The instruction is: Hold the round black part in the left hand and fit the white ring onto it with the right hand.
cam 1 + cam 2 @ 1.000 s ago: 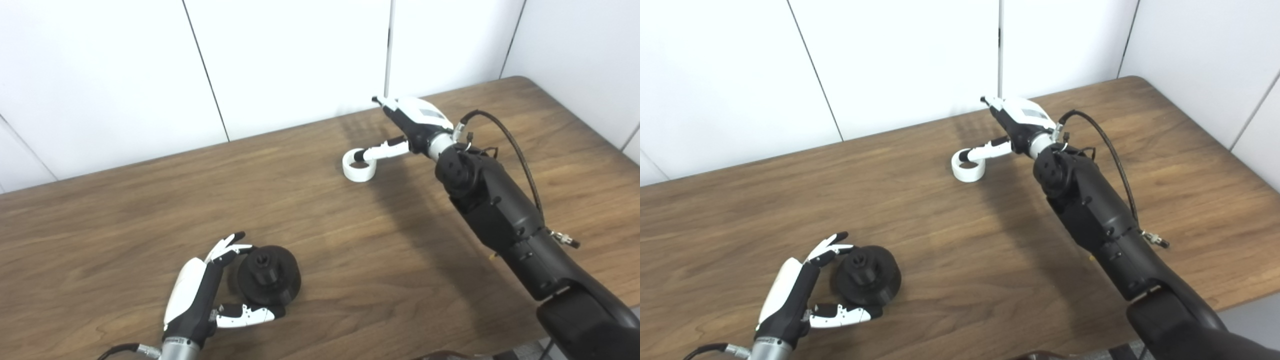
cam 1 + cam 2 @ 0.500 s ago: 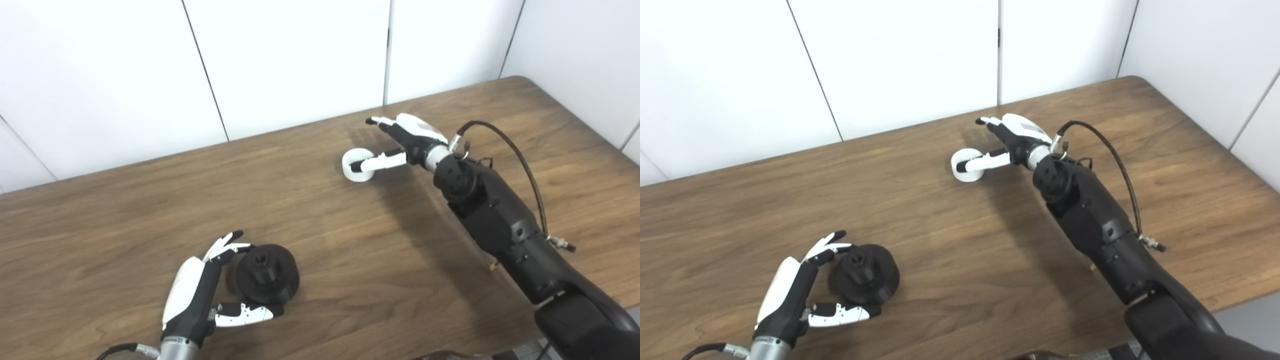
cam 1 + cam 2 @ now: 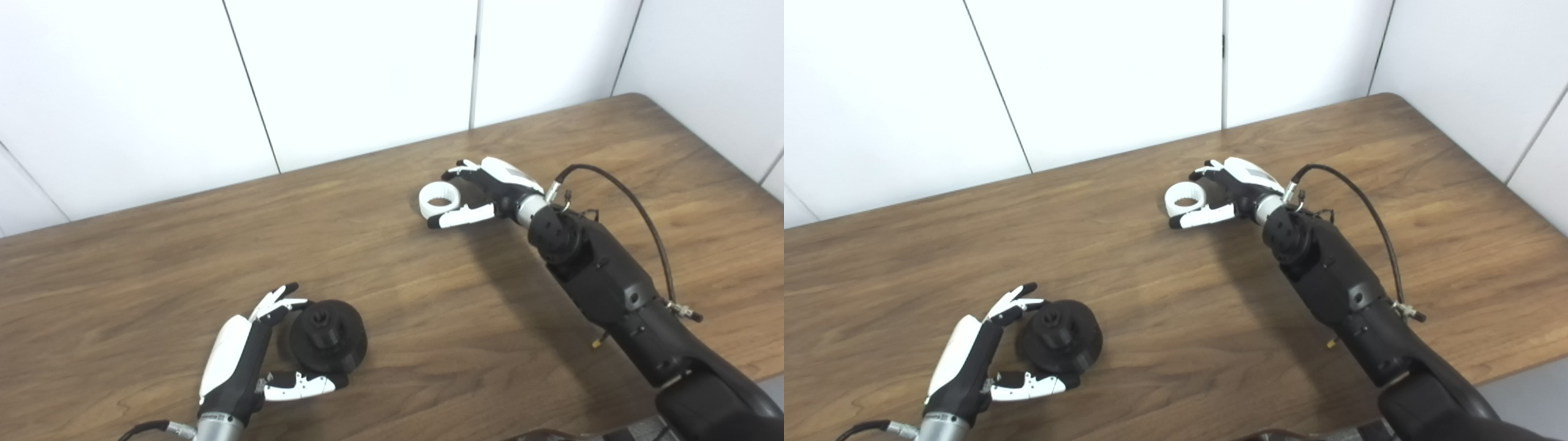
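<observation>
Dropping from its raised pose, the right hand (image 3: 487, 195) is cupping spread fingers beside the white ring (image 3: 439, 201) lying on the table (image 3: 153, 257) (ungrasped, nothing fitted), while the left hand (image 3: 245, 361) is closed around the round black part (image 3: 327, 335), unlifted.

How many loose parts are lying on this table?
2: a round black part near the front, beside the left robot hand, and a white ring farther back by the right robot hand.

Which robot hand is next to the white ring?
The right hand, far across the table, cups the white ring. The left hand sits by the round black part.
</observation>
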`<state>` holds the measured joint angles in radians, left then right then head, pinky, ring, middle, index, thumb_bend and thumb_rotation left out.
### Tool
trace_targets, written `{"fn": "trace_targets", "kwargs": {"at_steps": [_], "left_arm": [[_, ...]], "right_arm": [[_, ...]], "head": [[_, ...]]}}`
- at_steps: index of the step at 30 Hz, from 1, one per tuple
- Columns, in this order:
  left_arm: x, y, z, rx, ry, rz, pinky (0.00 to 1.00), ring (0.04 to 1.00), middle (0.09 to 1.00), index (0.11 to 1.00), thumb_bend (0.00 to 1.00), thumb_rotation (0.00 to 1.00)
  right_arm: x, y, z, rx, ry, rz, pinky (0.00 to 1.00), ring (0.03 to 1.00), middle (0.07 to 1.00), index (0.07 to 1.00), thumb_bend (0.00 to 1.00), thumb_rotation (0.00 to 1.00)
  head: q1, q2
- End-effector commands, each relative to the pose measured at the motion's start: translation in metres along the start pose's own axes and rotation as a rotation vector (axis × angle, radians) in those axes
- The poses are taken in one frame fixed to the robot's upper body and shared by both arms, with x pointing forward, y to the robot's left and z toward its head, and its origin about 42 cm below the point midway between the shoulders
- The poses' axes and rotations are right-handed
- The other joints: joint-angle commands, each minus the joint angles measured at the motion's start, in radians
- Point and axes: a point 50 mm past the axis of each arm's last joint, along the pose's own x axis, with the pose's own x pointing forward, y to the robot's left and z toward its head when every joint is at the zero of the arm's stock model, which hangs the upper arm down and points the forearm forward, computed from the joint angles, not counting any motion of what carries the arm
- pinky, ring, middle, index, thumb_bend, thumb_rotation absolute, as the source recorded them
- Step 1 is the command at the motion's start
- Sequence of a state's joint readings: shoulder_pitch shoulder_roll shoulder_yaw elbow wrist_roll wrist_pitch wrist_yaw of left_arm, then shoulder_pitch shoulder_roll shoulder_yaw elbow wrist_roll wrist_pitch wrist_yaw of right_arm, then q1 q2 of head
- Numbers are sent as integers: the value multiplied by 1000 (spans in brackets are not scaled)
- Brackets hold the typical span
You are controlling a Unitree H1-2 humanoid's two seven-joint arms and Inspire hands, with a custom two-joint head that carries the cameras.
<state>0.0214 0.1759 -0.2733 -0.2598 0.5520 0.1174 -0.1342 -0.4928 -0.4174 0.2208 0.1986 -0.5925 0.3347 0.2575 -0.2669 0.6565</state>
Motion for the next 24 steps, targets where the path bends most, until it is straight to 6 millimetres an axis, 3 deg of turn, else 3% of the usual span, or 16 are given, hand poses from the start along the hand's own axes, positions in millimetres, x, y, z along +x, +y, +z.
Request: {"fn": "trace_targets", "kwargs": {"at_steps": [1, 13, 24], "left_arm": [[2, 3, 4, 10, -11, 2, 847, 965, 935, 654, 857, 269], [1, 3, 5, 11, -8, 2, 831, 958, 933, 655, 865, 279], [3, 1, 0, 67, 21, -19, 898, 963, 933, 655, 868, 246]], "right_arm": [[5, -10, 16, -8, -66, -42, 940, 995, 994, 871, 1000, 654], [10, 3, 18, 23, -70, -49, 935, 988, 986, 857, 954, 526], [10, 4, 21, 38, -89, -69, 933, 974, 975, 855, 930, 518]], "head": [[2, 0], [20, 6], [27, 13]]}}
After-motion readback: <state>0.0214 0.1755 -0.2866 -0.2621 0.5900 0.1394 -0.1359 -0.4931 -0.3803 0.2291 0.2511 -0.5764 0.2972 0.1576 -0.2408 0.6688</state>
